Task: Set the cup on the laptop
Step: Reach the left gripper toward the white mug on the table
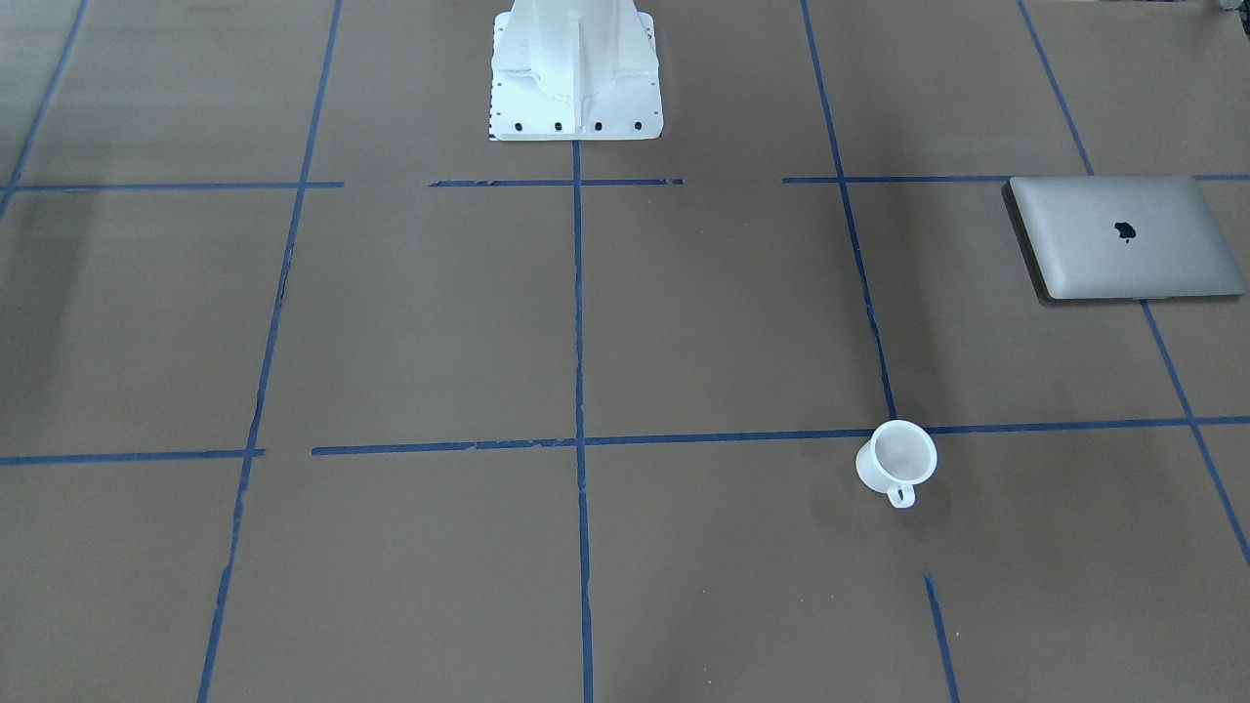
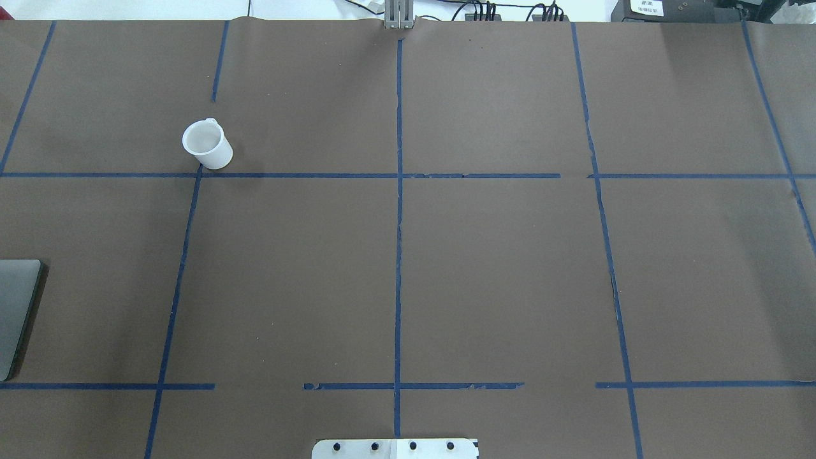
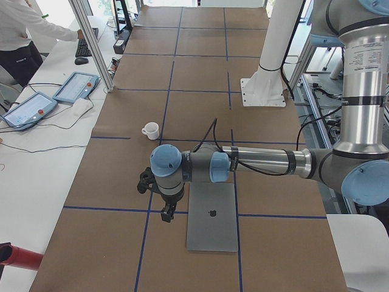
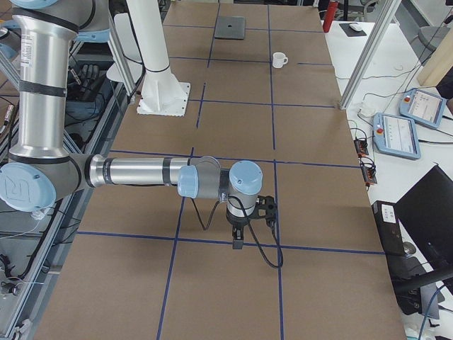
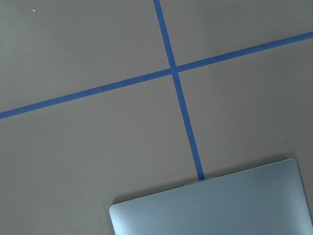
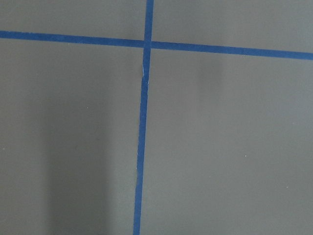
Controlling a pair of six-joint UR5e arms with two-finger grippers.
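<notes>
The task is at its very start. The cup stands upright on the tabletop, on the robot's left side and far out from its base, with its handle turned away from the robot. It is well apart from the laptop, which lies closed and flat nearer the left end. No arm is near the cup. The left hand hangs above the tabletop just beside the laptop's long edge, and the right hand hangs over a tape line at the opposite end. Both show only in the side views, so I cannot tell how far open either one is, though neither has the cup. The next move likely falls to the left arm, which is nearer. It would need to reach out to the cup, come down with its fingers spread and close on the body or rim without tipping so light a thing. The overhead view cuts the laptop to a sliver, the left wrist view catches only one end of it, and neither wrist view shows any fingers.
</notes>
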